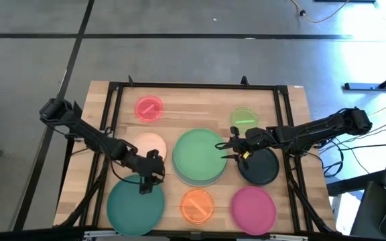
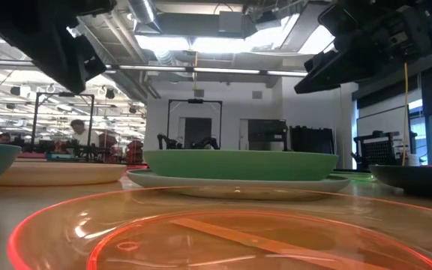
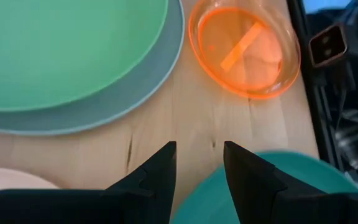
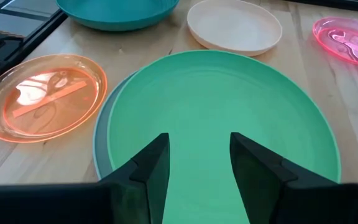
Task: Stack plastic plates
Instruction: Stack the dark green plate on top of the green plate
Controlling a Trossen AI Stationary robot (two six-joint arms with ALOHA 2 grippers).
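Plates lie spread over the wooden desk (image 1: 293, 120), and we see the green plate (image 1: 198, 152) at the middle, resting on the pale mint plate (image 1: 200, 179), whose rim shows along its near edge. Left of that pair sits the peach plate (image 1: 151, 143), and nearer to us on the left the teal plate (image 1: 135, 206). Along the near edge the orange plate (image 1: 197, 205) sits between the teal one and the magenta plate (image 1: 253, 207) at the near right. The blackish-green plate (image 1: 260, 167) lies just right of the green stack, with the lime plate (image 1: 244, 119) beyond it toward the far side. At the far left the translucent pink plate (image 1: 149, 108) lies by itself, well apart from the others.

Our left hand (image 1: 146, 185) hangs over the far rim of the teal plate, just beside the near-left edge of the mint one; in its wrist view its fingers (image 3: 156, 175) stand narrowly apart with bare wood between them, holding nothing. Our right hand (image 1: 224, 151) reaches in from the right over the green plate's right edge, next to the blackish-green plate; its fingers (image 4: 149, 167) are likewise apart and empty above the green surface. In the low view a person (image 2: 76, 133) shows far back in the room.
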